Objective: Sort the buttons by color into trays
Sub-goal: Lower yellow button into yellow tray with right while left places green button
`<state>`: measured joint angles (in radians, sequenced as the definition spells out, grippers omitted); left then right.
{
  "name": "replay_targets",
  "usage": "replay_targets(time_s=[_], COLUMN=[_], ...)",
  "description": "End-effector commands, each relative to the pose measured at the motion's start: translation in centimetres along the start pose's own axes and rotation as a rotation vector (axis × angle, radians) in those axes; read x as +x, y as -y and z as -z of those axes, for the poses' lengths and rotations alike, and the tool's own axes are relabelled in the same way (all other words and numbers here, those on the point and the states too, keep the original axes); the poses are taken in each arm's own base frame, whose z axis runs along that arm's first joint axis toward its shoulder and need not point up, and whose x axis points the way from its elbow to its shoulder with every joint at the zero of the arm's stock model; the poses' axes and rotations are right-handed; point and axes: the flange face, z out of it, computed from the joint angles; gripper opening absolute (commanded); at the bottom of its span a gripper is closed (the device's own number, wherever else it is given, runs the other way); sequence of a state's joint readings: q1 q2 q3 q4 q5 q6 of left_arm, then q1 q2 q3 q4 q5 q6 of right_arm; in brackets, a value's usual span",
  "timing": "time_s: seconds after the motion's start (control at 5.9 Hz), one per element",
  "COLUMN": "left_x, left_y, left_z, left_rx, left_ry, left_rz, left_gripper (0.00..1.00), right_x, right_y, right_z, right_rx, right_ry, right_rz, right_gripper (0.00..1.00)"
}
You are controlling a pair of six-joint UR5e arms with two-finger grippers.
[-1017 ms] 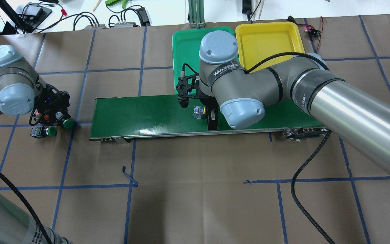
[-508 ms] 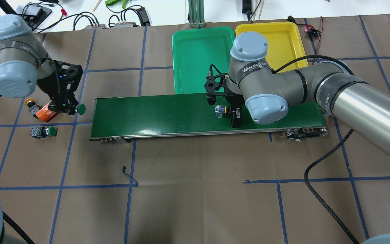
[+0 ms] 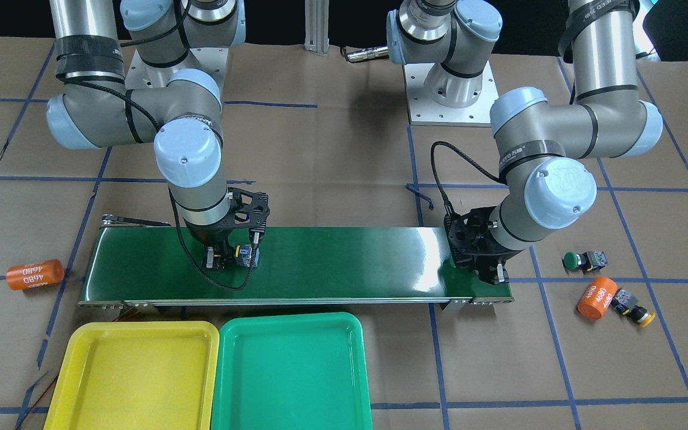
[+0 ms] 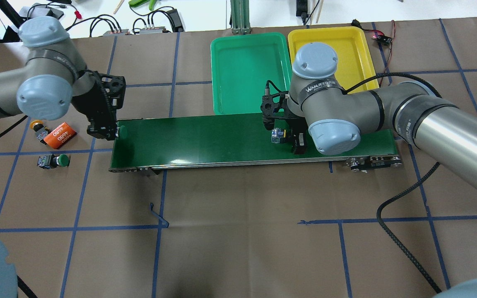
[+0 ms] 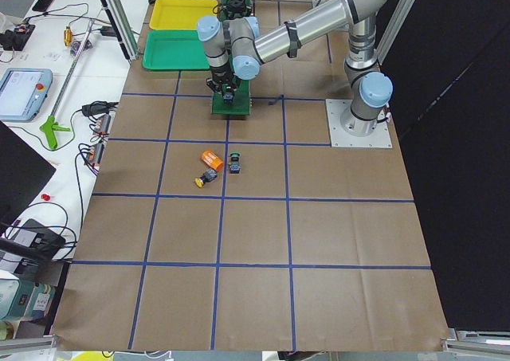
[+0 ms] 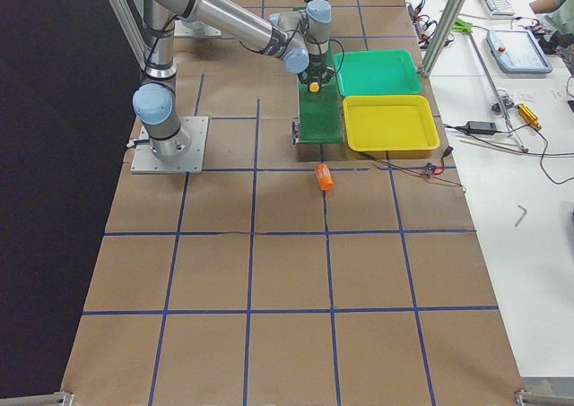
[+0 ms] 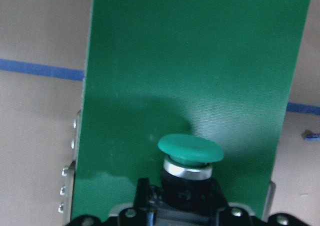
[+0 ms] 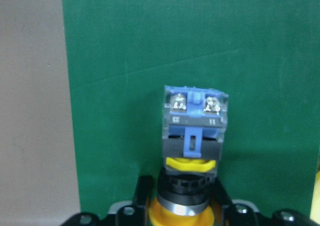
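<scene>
Your left tool (image 4: 108, 131) is clenched on a green-capped button (image 7: 190, 153), holding it sideways over the conveyor belt (image 4: 205, 136) at the end on the robot's left. The pictures do not show whether it rests on the belt. Your right tool (image 4: 289, 138) grips a yellow-capped button (image 8: 195, 131) by its neck, terminal block outward, low over the belt toward its other end.

Nothing is sorted yet: the green tray (image 4: 246, 74) and the yellow tray (image 4: 346, 45), side by side along the belt's far edge from the robot, hold nothing. Two buttons are in hand. Two more wait on the worktop (image 4: 242, 231) beyond the belt's left end: a second green button (image 4: 52, 160) and a second yellow button (image 4: 39, 127).

The yellow tray sits just past the belt's far edge from the right tool, so that carry looks short, with only the raised rim to clear. The left tool has about a third of the belt ahead of it before the green tray. Beyond the belt's left end, an orange cylinder (image 4: 60, 134) lies right against the second yellow button, so room is tight there. Another orange cylinder (image 3: 34, 274) lies off the belt's right end, apart from the trays.
</scene>
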<state>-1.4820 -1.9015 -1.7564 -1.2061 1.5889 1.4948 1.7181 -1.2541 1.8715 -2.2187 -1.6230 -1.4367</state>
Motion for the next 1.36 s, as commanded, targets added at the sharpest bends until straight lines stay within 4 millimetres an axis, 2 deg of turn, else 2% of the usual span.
replay_targets(time_s=[0.0, 0.17, 0.34, 0.51, 0.68, 0.85, 1.02, 1.19], left_x=[0.0, -1.1, -1.7, -1.6, -2.5, -3.8, -5.2, -6.5], left_y=[0.2, -2.8, -7.2, -11.2, -16.8, -21.4, -23.4, -24.1], left_z=[0.5, 1.6, 2.7, 1.7, 1.5, 0.9, 0.2, -1.1], left_rx=[0.003, 0.014, 0.016, 0.034, 0.05, 0.061, 0.046, 0.042], left_ry=[0.012, 0.032, 0.05, 0.027, 0.03, 0.066, 0.137, 0.18], left_rz=[0.007, 0.056, 0.129, 0.171, 0.286, 0.388, 0.43, 0.452], left_gripper=[0.95, 0.96, 0.96, 0.98, 0.98, 0.98, 0.98, 0.98], right_x=[0.8, 1.0, 1.7, 4.0, 7.7, 12.4, 16.8, 19.0], right_y=[-3.6, -5.3, -5.3, -5.4, -7.0, -10.7, -14.4, -16.4], right_z=[2.3, 4.3, 5.7, 6.7, 6.2, 5.4, 2.5, -1.4], right_rx=[-0.008, -0.005, 0.004, 0.007, -0.005, -0.02, -0.028, 0.019], right_ry=[-0.042, -0.076, -0.119, -0.2, -0.215, -0.232, -0.222, -0.193], right_rz=[0.053, 0.053, 0.053, 0.054, 0.1, 0.109, 0.138, 0.119], right_gripper=[0.09, 0.09, 0.09, 0.09, 0.1, 0.1, 0.1, 0.12])
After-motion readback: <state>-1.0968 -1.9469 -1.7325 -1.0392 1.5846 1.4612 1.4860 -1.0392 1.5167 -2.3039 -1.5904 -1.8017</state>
